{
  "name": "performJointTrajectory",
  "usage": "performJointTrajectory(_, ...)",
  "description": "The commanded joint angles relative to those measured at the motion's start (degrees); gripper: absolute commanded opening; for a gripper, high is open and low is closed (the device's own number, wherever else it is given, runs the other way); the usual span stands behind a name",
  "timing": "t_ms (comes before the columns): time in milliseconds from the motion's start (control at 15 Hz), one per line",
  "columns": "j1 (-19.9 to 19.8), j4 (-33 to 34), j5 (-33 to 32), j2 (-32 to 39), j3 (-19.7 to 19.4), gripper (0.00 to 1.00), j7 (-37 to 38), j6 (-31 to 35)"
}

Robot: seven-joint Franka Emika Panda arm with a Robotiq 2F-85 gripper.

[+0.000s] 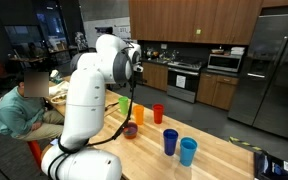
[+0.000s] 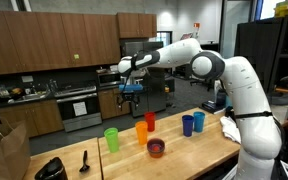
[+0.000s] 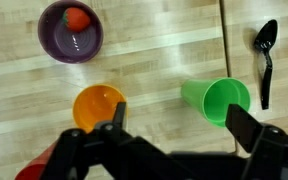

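My gripper [image 3: 180,125] is open and holds nothing, hanging well above the wooden table [image 3: 154,55]. In the wrist view its two dark fingers frame the gap between an orange cup [image 3: 99,105] and a green cup [image 3: 219,100], both upright below it. A purple bowl [image 3: 71,32] with a small red thing [image 3: 77,18] inside sits farther off. A red cup's rim [image 3: 34,170] shows at the bottom left. Both exterior views show the gripper [image 1: 136,70] [image 2: 128,107] high over the row of cups: green cup [image 2: 111,139], orange cup [image 2: 141,133], red cup [image 2: 150,121].
A black spoon [image 3: 266,55] lies past the green cup, near the table's end [image 2: 84,158]. Two blue cups [image 2: 188,124] [image 2: 199,121] stand toward the robot's base. A person [image 1: 19,105] sits beside the table. Kitchen counters and a fridge [image 1: 274,70] line the back.
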Motion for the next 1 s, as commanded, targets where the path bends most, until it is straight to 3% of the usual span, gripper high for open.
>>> performJointTrajectory(0, 0.07, -1.06, 0.21, -0.34, -0.17, 1.0, -0.89, 0.13)
performJointTrajectory(600, -0.89, -18.51, 1.15, -4.4, -0.43, 1.0, -3.76, 2.79)
performJointTrajectory(933, -0.07, -25.92, -1.76, -6.14, -0.48, 1.0, -4.73, 4.79)
